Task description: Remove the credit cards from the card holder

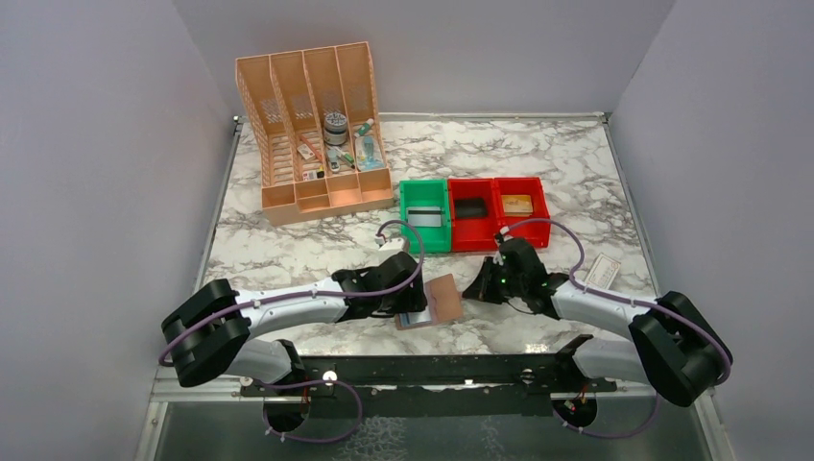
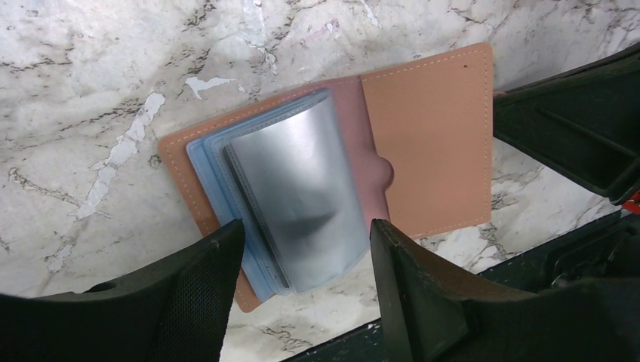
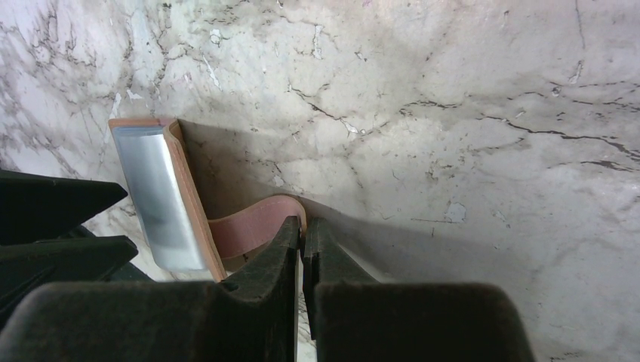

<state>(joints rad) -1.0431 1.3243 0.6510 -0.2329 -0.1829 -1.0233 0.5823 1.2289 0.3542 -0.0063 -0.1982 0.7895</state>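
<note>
Brown leather-look bifold card holder lies open on marble table. Right end effector closed tight, pinching its cover. Left end effector spread apart, empty, straddling grey plastic card. Nip card edge only, pull straight out.

A robot lab is shown: two robot arms are bolted to a marble-look table that is boxed in by plain grey walls.

Marble-patterned tabletop. Far left: a peach organiser with four slots. Centre: a green bin and two red bins, side by side and touching. Near centre: a brown card holder, open. Right: a small white box.
</note>
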